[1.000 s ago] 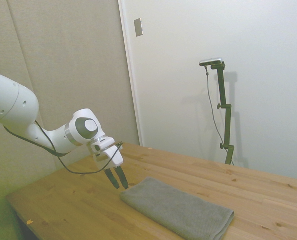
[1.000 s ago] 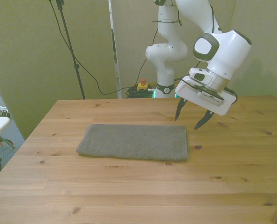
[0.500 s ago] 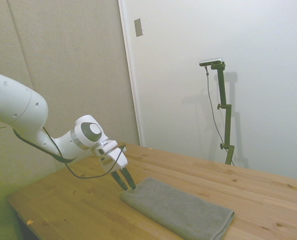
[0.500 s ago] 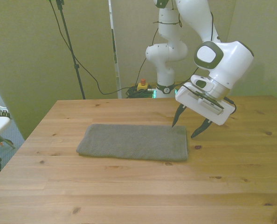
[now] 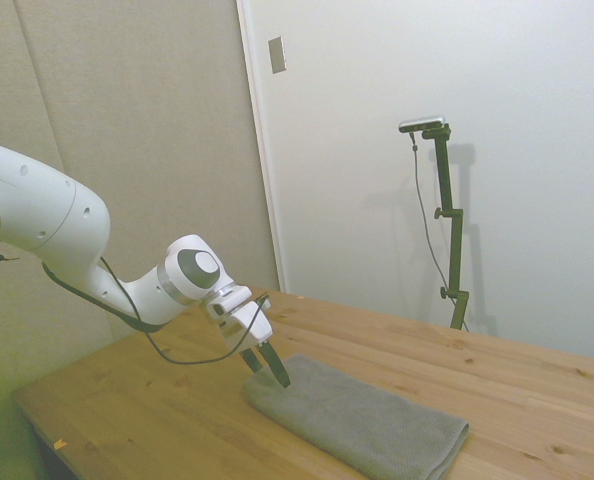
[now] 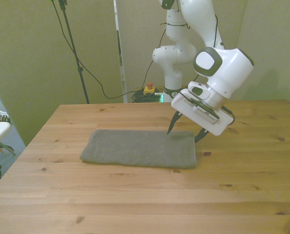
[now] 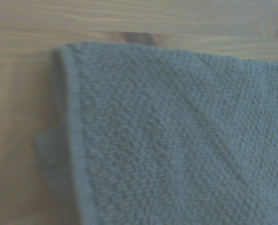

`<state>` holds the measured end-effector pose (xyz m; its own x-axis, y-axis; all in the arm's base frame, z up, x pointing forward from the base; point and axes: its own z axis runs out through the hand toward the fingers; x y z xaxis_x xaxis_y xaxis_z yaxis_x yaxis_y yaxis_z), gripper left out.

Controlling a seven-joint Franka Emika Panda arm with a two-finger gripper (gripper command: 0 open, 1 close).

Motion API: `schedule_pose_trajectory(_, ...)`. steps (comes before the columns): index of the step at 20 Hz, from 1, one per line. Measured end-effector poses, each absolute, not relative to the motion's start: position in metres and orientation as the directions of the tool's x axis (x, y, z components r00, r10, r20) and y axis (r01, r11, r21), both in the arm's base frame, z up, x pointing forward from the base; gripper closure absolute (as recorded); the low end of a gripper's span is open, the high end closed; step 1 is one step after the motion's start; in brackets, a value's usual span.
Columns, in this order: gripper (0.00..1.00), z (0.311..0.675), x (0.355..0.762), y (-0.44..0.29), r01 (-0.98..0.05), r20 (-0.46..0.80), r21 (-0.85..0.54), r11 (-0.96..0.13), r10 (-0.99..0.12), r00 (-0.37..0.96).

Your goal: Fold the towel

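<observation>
Hand [image 6: 183, 132] open, empty, over towel [image 6: 137, 148] end, right of centre | soft, limp, layered; pinch hemmed corner

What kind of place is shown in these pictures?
Probably a robotics lab: a white arm's gripper over a grey towel on a wooden table, plain walls, cables behind.

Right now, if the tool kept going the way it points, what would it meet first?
Probably the towel: the open tool angles down at its end on the front view's right, apparently just above it.
</observation>
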<state>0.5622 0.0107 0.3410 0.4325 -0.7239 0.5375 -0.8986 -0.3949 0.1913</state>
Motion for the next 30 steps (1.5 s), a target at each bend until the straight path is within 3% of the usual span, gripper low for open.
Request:
schedule_pose_trajectory(5, 1.00, 0.340, 0.566, -0.020, -0.912, 0.545, 0.153, -0.382, -0.737, 0.400)
schedule_pose_trajectory(30, 1.00, 0.334, 0.564, -0.011, -0.900, 0.528, 0.119, -0.420, -0.741, 0.415)
